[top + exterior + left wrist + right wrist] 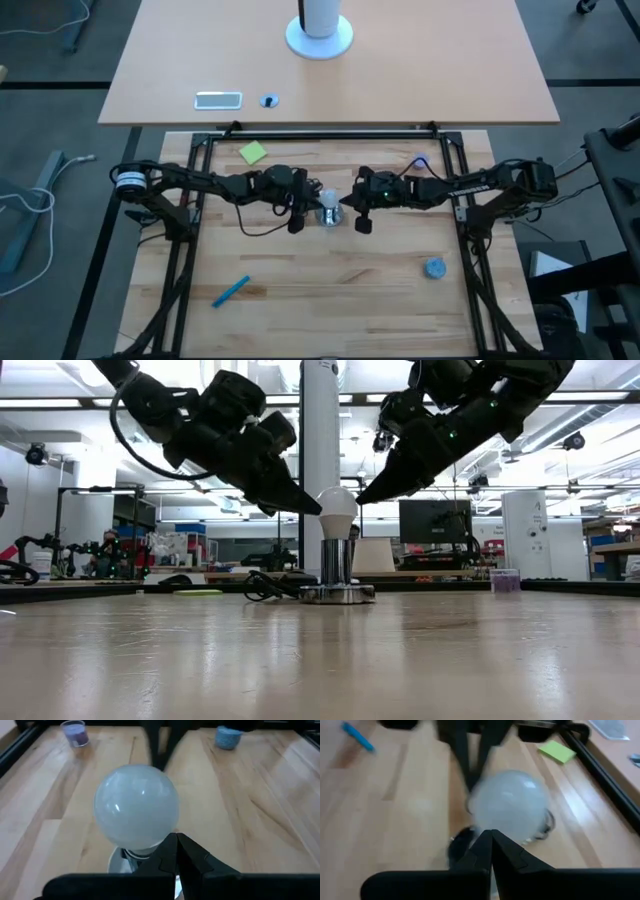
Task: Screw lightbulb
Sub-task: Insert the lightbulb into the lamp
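The white lightbulb [338,508] stands upright with its screw base in the round shiny metal socket [337,592], which sits on the wooden table at its middle [329,214]. My left gripper [316,510] is shut and slants down at the bulb from the table's left. My right gripper [361,501] is shut and slants down at it from the right. The two tips stand on opposite sides of the glass globe. In the left wrist view the bulb [137,805] fills the middle, just beyond the shut fingers [176,840]. My left gripper rests the tip of its shut fingers against the left side of the bulb's glass globe [323,512], slanting down from the table's left. The bulb stands upright in the socket. My right gripper rests the tip of its shut fingers [491,834] against the right side of the globe [355,503], slanting down from the table's right.
A blue-grey round cap [434,268] lies near the right front. A blue pen [230,291] lies near the left front, and a yellow-green note [253,152] at the far left. A small purple cup [75,732] stands at the far right. The socket's black cord [265,588] trails beside it.
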Controlling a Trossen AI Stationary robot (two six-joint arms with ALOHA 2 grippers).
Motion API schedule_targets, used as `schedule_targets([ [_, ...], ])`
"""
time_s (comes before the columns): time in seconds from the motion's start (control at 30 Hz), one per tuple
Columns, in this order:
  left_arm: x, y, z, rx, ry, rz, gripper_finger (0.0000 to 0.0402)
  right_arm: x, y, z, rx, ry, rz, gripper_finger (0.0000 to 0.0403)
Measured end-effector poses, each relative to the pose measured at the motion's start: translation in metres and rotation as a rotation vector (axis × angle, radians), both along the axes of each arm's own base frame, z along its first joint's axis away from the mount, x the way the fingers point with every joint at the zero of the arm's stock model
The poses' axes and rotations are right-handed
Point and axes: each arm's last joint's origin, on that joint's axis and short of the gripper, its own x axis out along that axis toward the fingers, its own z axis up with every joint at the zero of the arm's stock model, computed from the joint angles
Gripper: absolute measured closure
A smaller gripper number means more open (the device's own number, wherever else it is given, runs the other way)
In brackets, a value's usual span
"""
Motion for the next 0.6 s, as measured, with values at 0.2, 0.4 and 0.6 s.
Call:
schedule_targets([
  [0.2, -0.001, 0.001, -0.001, 0.002, 0.016, 0.024, 0.0401, -0.001, 0.000, -0.002, 0.009, 0.030, -0.012, 0.0403],
  [0.4, -0.005, 0.000, -0.004, -0.016, 0.076, 0.022, 0.0402, -0.006, -0.004, -0.009, -0.027, 0.110, -0.116, 0.0403],
  [0.6, -0.002, 0.002, 0.004, 0.050, -0.004, 0.047, 0.0401, -0.004, -0.016, -0.003, -0.049, 0.044, -0.172, 0.0403],
])
